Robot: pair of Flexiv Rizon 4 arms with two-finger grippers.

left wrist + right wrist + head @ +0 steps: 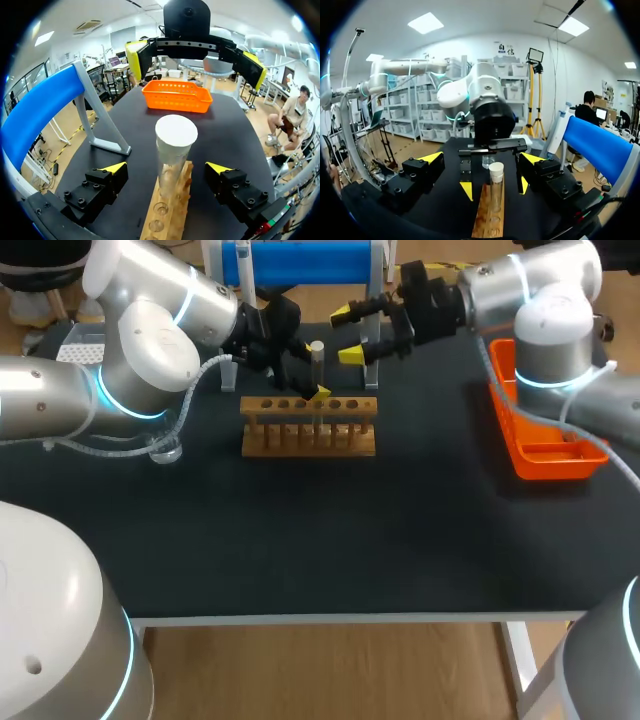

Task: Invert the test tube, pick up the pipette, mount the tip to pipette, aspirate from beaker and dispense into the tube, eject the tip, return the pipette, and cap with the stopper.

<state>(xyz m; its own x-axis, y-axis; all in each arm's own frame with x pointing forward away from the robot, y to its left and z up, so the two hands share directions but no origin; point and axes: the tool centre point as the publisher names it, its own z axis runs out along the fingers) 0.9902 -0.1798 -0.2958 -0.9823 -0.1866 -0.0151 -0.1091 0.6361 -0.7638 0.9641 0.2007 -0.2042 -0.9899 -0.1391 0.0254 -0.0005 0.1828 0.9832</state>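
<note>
Test tube (175,152) in the rack (176,202): likely light, slick, fragile; grip its clear upper wall. Left pincer (167,169) and right pincer (482,159) gape empty.

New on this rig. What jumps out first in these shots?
A clear tube with a white top stands upright in the wooden rack mid-table, between the open fingers of the left end effector. The right end effector, also open, faces it across the rack. A bright orange basket sits at the table's right.
</note>
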